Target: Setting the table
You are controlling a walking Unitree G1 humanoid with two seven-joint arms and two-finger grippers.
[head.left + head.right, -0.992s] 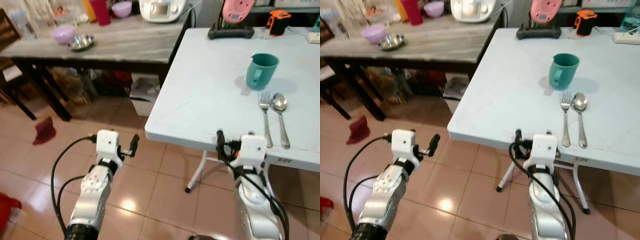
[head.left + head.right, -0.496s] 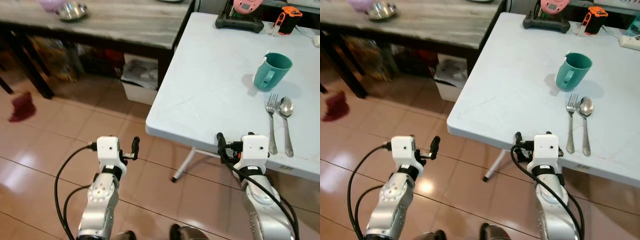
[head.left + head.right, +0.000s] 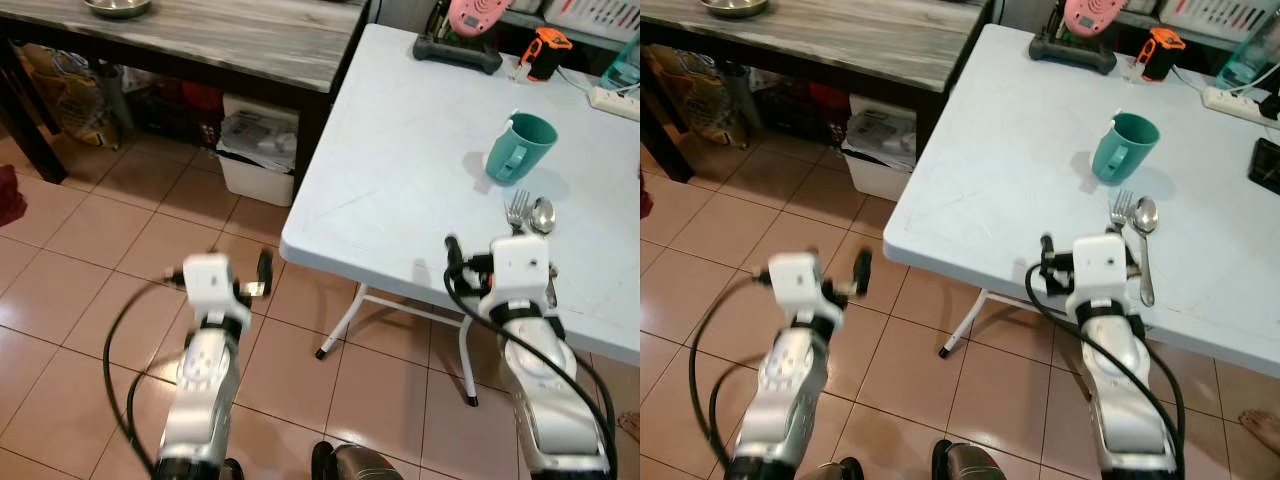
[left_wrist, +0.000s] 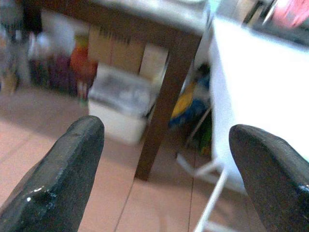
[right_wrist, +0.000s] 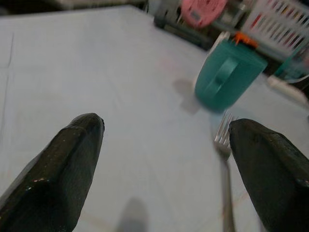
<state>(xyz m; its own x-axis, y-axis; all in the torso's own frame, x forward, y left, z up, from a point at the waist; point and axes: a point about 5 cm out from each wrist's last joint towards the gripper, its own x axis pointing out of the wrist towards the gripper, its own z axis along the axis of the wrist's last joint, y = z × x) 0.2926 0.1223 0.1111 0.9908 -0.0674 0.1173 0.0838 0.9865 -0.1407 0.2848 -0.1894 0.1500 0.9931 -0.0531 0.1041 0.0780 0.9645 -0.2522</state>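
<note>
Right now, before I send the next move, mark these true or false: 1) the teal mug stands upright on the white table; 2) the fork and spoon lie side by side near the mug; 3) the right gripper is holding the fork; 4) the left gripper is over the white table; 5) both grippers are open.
1) True: the teal mug stands upright on the white table.
2) True: the fork and spoon lie side by side just in front of the mug.
3) False: the right gripper is open and empty, short of the fork.
4) False: the left gripper hangs over the tiled floor, beside the table.
5) True.
</note>
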